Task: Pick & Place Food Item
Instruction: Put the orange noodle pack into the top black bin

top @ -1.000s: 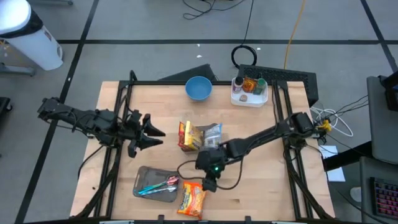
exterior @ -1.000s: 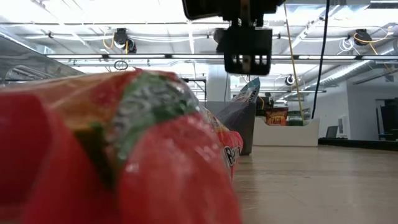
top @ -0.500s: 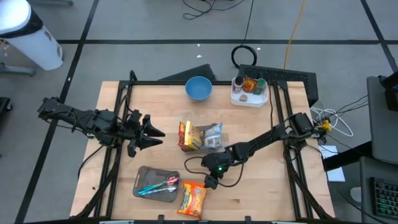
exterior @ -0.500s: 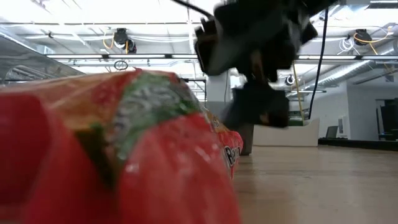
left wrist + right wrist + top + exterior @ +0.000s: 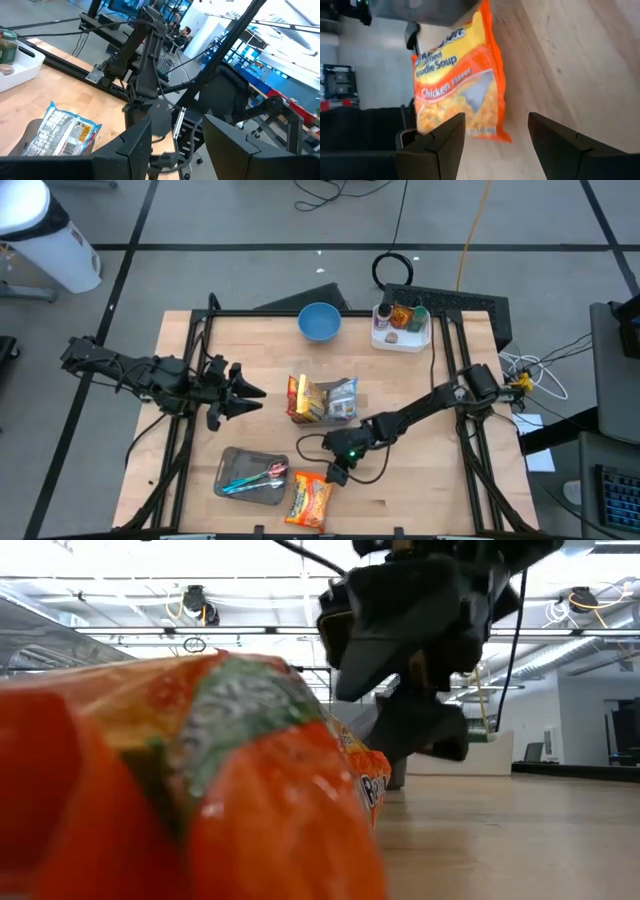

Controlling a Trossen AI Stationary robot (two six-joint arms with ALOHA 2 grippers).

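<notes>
An orange and yellow chicken noodle soup packet (image 5: 308,500) lies flat on the wooden table near its front edge. It fills the left foreground of the low view (image 5: 190,790) and shows in the right wrist view (image 5: 457,85). My right gripper (image 5: 336,473) is open and empty, low over the table just beside the packet's far right corner, fingers slanting toward the packet; the low view (image 5: 410,690) also shows it. My left gripper (image 5: 255,392) is open and empty, waiting at the table's left.
A grey tray (image 5: 232,468) with utensils lies left of the packet. A yellow snack bag and a silver one (image 5: 322,398) lie mid-table, the silver one also in the left wrist view (image 5: 65,132). A blue bowl (image 5: 320,322) and a white bin of jars (image 5: 402,327) stand at the far edge.
My right gripper has come down toward the table beside the noodle packet and has tipped, so its fingers slant toward the packet. The packet has stayed where it was.
</notes>
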